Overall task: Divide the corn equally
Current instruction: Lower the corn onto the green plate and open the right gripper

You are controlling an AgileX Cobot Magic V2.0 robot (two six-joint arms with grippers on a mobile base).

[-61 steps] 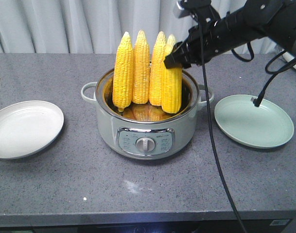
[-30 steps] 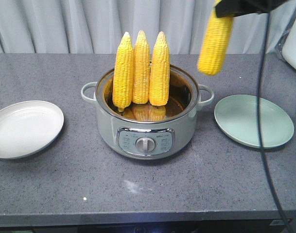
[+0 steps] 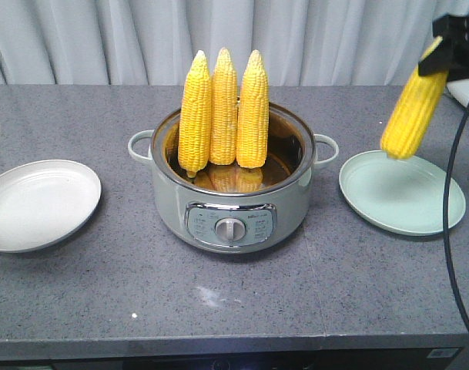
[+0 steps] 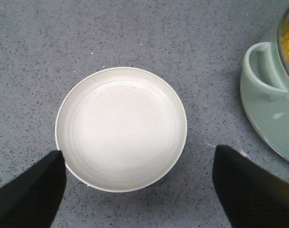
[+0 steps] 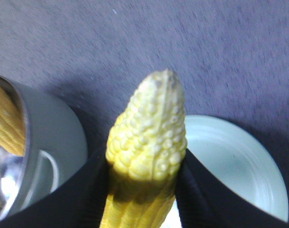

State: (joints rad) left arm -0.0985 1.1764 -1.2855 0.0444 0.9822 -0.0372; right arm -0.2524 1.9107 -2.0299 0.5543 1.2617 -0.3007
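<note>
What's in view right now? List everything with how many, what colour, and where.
table: 1, speckled grey, under everything
curtain: 1, pale grey, behind the table
pot: 1, pale green with steel rim, middle of the table
white plate: 1, white, left of the pot, nothing on it
green plate: 1, pale green, right of the pot, nothing on it
standing corn: 3, yellow, upright in the pot
held corn: 1, yellow, hanging over the green plate
cable: 1, black, hanging at far right
left gripper: 1, black, open above the white plate
right gripper: 1, black, shut on the held corn
</note>
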